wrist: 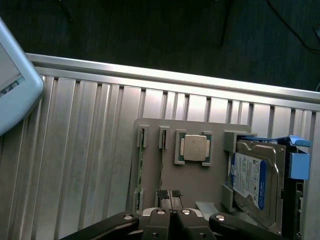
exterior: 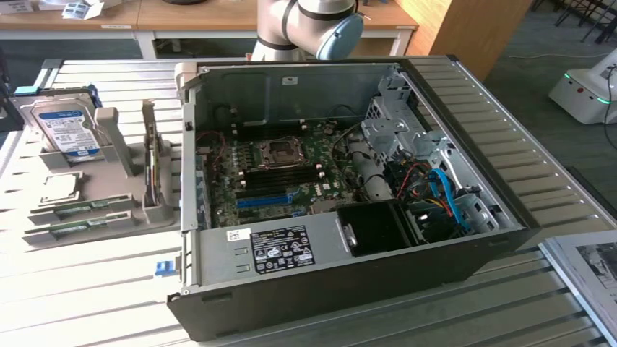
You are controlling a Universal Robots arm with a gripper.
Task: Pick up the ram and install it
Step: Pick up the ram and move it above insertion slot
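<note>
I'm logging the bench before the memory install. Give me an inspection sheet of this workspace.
Surface: slatted metal table.
Job's things: two ram sticks lying in the grey holder; open computer case with motherboard.
Clutter: hard drive, processor chip, small blue part.
Pincer: shut, holding nothing, above the holder.
Cables: blue and red leads inside the case.
Surroundings: wooden desks, white device with green light.

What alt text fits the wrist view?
The robot's shut hand hovers over a grey holder on a ribbed metal table. The holder carries two slim memory sticks, a square processor chip and a blue-labelled hard drive.
</note>
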